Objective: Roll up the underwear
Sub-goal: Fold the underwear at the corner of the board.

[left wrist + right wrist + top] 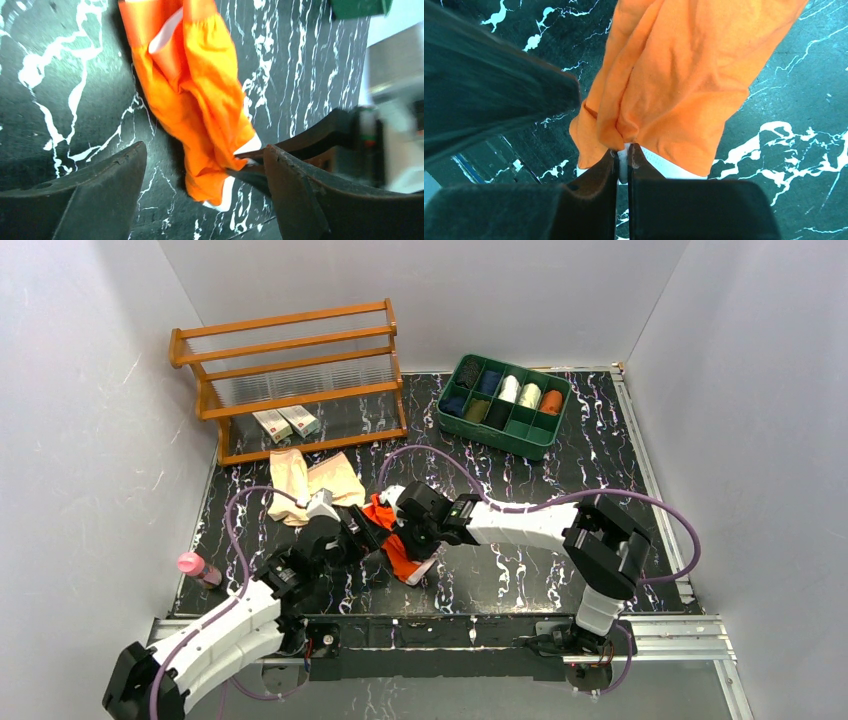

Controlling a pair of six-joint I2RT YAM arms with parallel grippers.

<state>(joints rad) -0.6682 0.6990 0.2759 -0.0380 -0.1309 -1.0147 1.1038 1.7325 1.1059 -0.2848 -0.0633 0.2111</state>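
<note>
The right tool (623, 156) pinches the white-trimmed edge of the orange underwear (674, 75), which lies bunched on the worktop (520, 570) between the arms. The left tool (205, 152) is spread wide, both fingers off to one side of the cloth. The tan underwear (305, 480) lies farther back on the left.

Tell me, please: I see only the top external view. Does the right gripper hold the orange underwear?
Observer: Yes. In the right wrist view, the right gripper has its fingers shut on the white trim of the orange underwear.
Operator: And the other arm?
Observer: The left gripper is open; the cloth lies beyond its fingers, ungripped.
Operator: Is it rolled yet?
Observer: No, only bunched in long loose folds.
</note>
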